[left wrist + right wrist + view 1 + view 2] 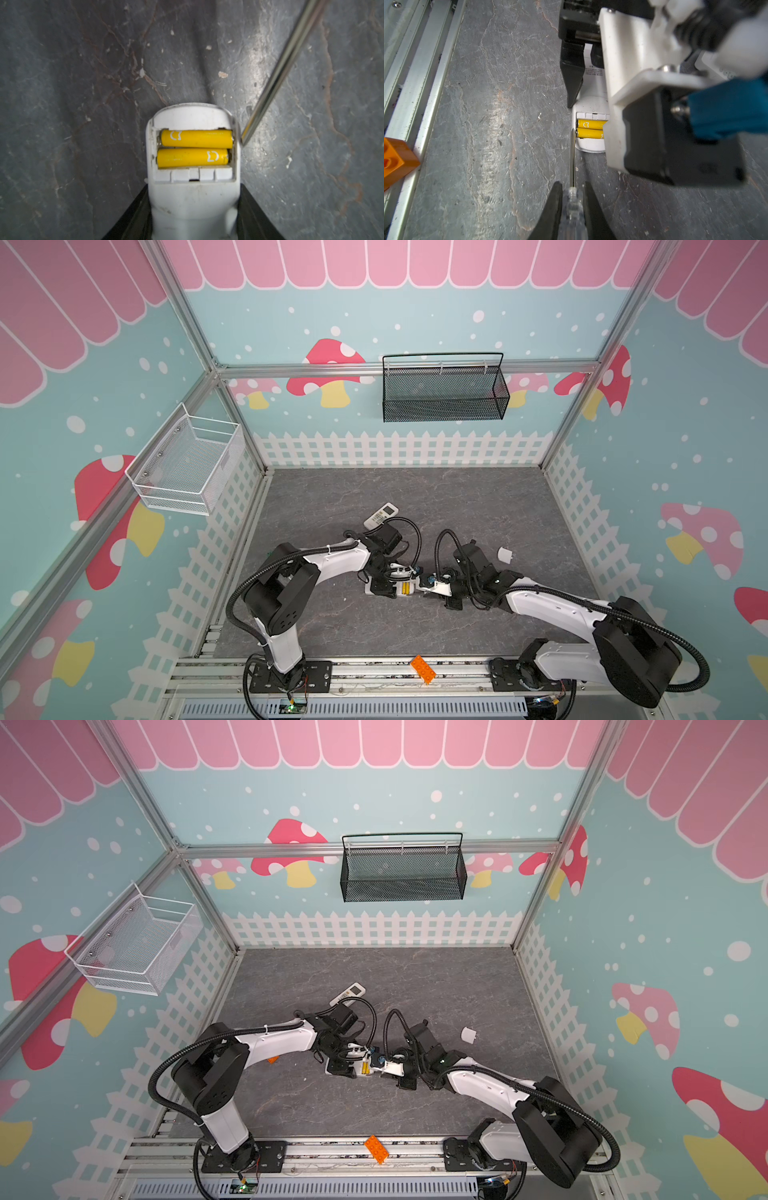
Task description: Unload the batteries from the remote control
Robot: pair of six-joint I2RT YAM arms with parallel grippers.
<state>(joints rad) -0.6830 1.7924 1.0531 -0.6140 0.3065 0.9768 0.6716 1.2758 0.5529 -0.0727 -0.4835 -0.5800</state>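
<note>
Our right gripper (573, 184), clenched on the screwdriver (572, 158), finds the batteries (406, 588) at its nine o'clock, lying twelve-to-six; our left gripper (194, 187) clamps the remote control (193, 199).

2 yellow batteries (196, 138), white remote (193, 199), grey veined tabletop (83, 83).

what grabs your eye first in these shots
Two bright yellow batteries sit side by side in the open compartment of a white remote, gripped by the left gripper mid-table. The right gripper holds a clear-handled screwdriver, its tip at the remote's side.
</note>
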